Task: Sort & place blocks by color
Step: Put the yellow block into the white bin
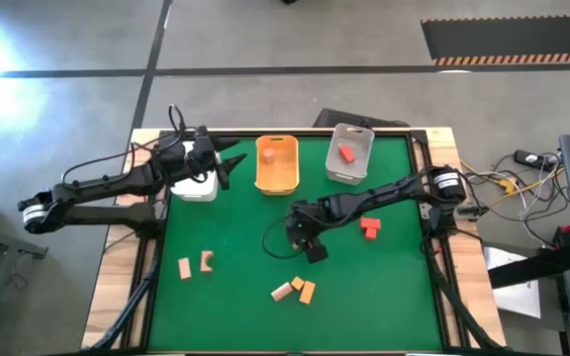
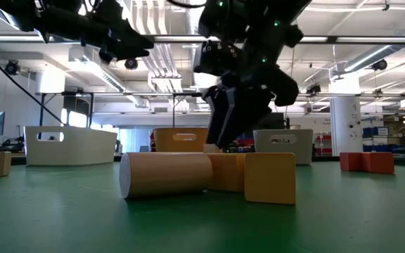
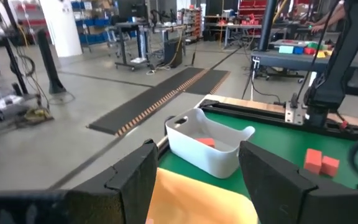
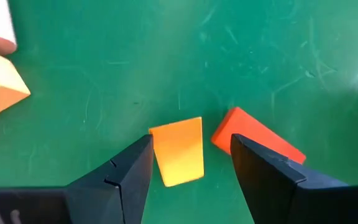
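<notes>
My right gripper hangs open over the middle of the table. In the right wrist view a yellow-orange block lies flat on the mat between its fingers, and a red block lies just beyond one finger. I see no touch. My left gripper is open and empty, between the white bin and the orange bin, short of the orange bin's edge. Near the front lie two tan blocks and a cluster of a tan cylinder and yellow-orange blocks.
The grey bin holds a red block. The orange bin holds a block. Two red blocks lie on the mat under the right arm. All three bins stand along the far edge, and green mat lies bare at the near right.
</notes>
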`<action>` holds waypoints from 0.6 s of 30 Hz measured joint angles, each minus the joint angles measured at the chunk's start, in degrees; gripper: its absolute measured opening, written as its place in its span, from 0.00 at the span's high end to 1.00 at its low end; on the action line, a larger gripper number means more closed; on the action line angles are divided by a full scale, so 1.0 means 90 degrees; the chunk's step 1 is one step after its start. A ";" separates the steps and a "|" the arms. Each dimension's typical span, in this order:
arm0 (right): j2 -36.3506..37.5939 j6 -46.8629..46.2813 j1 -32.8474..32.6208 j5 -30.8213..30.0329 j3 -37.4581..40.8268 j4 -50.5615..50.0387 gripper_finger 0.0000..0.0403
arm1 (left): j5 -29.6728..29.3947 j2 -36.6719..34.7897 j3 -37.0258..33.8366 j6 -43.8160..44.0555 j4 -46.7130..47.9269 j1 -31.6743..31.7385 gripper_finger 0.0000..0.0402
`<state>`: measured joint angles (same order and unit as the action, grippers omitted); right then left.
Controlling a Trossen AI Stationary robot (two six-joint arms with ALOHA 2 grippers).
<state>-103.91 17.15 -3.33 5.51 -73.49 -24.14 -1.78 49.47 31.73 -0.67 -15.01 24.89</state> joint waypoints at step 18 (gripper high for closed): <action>-0.0461 0.0730 0.0346 0.1225 0.0007 0.0445 0.59 | 0.0019 0.0000 -0.0023 0.0450 0.0013 -0.0224 0.48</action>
<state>-108.06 23.72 -0.22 16.53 -73.43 -20.14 -1.61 49.47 31.53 3.39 -14.90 22.88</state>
